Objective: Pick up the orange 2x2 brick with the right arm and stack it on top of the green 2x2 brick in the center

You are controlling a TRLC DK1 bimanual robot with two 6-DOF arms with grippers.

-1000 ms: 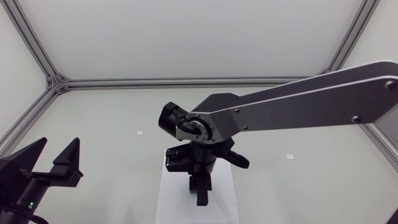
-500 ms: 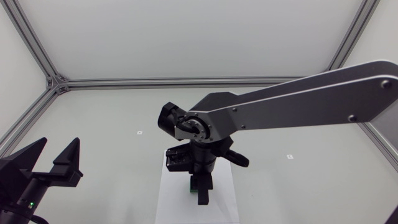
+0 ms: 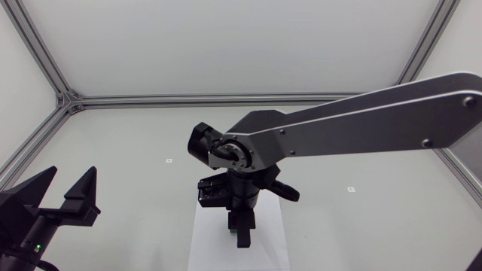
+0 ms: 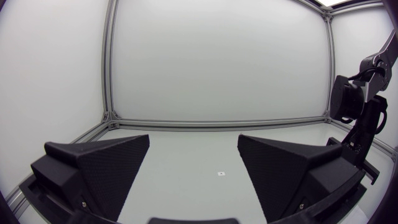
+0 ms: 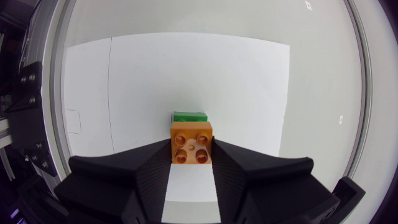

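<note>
Firmly, right jaws grip the orange brick (image 5: 191, 144) (four studs showing), green brick (image 5: 189, 116) beyond; left jaws spread.

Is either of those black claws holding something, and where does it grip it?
Yes: the right gripper is shut on the orange brick, a finger on each of two opposite side walls. The left gripper is open, empty.

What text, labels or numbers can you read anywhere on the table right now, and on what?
No readable text anywhere.
The orange 2x2 plastic brick: nothing legible on its studs.
The green 2x2 plastic brick: blank where it shows.
The white paper sheet: no text.
The small square table marker: too small to read.
</note>
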